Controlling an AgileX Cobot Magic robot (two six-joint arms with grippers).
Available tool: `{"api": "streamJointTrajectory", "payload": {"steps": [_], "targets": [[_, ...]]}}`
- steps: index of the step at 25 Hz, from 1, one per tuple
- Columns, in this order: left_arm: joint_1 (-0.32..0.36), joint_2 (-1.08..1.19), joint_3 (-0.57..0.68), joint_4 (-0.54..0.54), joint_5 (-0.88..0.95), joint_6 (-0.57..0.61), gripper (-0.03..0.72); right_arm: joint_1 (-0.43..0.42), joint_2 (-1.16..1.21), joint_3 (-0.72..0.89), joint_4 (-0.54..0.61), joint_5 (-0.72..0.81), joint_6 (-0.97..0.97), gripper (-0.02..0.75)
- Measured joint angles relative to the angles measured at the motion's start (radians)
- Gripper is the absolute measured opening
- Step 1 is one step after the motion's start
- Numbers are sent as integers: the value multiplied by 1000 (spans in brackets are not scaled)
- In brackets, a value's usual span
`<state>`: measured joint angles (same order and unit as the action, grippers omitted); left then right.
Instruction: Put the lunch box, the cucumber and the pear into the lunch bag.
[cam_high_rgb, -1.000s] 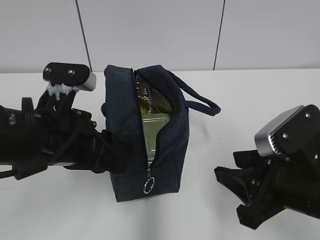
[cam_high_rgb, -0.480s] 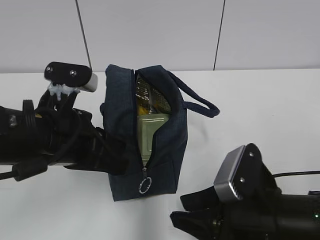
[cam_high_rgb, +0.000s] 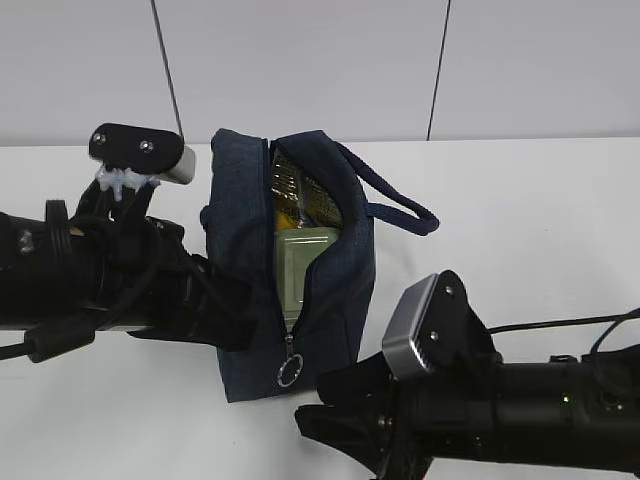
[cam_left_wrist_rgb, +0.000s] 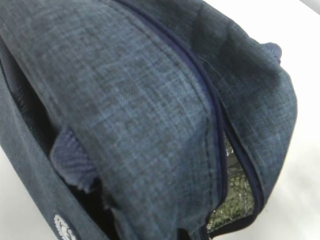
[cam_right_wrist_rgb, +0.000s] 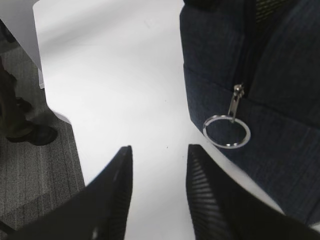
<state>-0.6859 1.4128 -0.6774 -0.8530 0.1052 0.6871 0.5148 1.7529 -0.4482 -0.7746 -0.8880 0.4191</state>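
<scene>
My right gripper (cam_right_wrist_rgb: 157, 195) hangs low over the white table (cam_right_wrist_rgb: 120, 80) with its jaws partly apart and nothing between them. Just ahead of it and to the left sits the metal ring pull (cam_right_wrist_rgb: 226, 132), hanging from the slider on the lunch bag (cam_high_rgb: 290, 270).

My left gripper (cam_high_rgb: 215, 315) is pressed against the bag's far flank from there. I read it as pinched shut on the navy fabric, though the fingertips are hidden in every view.

Inside the gaping zip I see the lunch box (cam_high_rgb: 303, 262) with its sage-green lid, and above it something yellow that may be the pear; the cucumber I cannot make out. So loading looks done or nearly so, and I judge the step in hand is zipping up. Next I must swing the right jaws onto that ring while the left steadies the bag.

Only the right wrist view shows the jaw gap; the left wrist view shows the silvery lining (cam_left_wrist_rgb: 231, 200).
</scene>
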Motion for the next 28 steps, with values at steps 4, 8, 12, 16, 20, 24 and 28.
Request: {"api": "streamJointTrajectory", "payload": {"steps": [4, 8, 12, 16, 20, 24, 28], "targets": [[0, 0, 0, 1, 0, 0, 5, 0, 0, -32, -12, 16, 15, 324], [0, 0, 0, 1, -1, 0, 5, 0, 7, -57, -42, 37, 56, 352], [0, 0, 0, 0, -1, 0, 5, 0, 42, -83, -76, 42, 115, 360], [0, 0, 0, 0, -2, 0, 5, 0, 61, -83, -76, 74, 126, 360], [0, 0, 0, 0, -2, 0, 4, 0, 61, -90, -76, 101, 126, 361], [0, 0, 0, 0, -3, 0, 4, 0, 61, -98, -74, 184, 129, 361], [0, 0, 0, 0, -3, 0, 4, 0, 61, -98, -80, 256, 128, 361]]}}
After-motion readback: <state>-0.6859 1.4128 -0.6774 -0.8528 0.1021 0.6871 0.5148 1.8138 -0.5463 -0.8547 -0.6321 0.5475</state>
